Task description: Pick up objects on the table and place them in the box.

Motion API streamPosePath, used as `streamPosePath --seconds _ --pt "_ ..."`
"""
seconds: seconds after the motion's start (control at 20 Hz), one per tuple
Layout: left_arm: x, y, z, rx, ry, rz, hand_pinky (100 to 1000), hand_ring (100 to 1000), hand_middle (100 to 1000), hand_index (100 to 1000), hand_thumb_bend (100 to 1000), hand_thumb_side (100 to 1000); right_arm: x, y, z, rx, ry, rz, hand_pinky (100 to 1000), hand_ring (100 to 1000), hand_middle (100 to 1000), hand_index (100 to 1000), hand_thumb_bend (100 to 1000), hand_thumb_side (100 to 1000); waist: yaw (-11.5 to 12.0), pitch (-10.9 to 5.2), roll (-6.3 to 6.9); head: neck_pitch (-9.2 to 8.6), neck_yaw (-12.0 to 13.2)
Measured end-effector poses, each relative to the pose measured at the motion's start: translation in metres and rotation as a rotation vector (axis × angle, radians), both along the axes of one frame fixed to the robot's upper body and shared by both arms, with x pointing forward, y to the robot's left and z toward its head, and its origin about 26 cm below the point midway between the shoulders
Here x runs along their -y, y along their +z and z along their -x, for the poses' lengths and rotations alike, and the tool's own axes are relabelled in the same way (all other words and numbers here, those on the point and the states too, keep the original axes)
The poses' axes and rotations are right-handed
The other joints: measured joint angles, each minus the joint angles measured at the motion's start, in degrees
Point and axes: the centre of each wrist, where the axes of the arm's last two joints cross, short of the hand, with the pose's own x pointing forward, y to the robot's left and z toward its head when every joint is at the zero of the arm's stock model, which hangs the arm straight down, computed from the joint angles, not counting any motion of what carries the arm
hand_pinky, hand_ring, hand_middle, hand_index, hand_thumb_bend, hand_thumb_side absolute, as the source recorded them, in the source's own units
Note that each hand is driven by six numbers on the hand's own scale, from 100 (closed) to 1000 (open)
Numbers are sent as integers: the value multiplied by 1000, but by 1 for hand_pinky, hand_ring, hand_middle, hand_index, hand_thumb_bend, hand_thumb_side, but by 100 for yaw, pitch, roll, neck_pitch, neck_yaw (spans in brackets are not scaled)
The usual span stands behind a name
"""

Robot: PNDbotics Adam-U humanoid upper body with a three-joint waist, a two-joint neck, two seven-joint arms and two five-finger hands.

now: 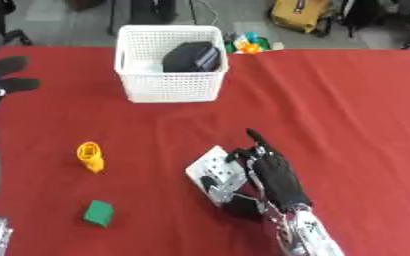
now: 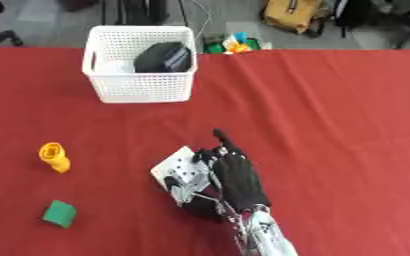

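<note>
Red tablecloth [image 1: 348, 100] covers table, cluttered floor beyond far edge. White basket [image 1: 171, 85] sits at far centre, black object [image 1: 193, 56] already inside. Your right hand [image 1: 274, 172] lies on white flat piece [image 1: 210, 167] near front centre: fingers and thumb curled over its edge, one finger pointing away. Yellow piece [image 1: 89, 156] stands to left of it, green block [image 1: 98, 213] nearer you, both apart on cloth. Your left hand [image 1: 3, 80] hovers at left edge, fingers relaxed, holding nothing.
</note>
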Motion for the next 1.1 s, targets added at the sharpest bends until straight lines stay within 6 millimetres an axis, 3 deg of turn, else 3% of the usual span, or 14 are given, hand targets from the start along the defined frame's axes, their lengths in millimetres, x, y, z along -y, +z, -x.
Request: streamPosePath --seconds 0.15,0.2,0.75,1.1 --pt "0 0 0 0 0 -1 699 804 862 913 164 979 0 0 0 8 -5 -3 754 982 227 652 316 785 -2 1 0 -1 0" --pt "0 0 0 0 0 -1 699 804 862 913 164 979 0 0 0 11 -6 -4 750 978 217 644 254 796 -3 1 0 -1 0" --pt "0 0 0 1 -1 -2 700 805 863 913 163 977 -1 -1 -1 26 -12 -11 747 970 198 628 288 739 -30 1 9 -1 3" --pt "0 0 0 1 -1 -1 700 805 863 913 164 976 -1 -1 -1 24 -10 -8 733 950 147 565 276 690 -38 5 27 0 26"
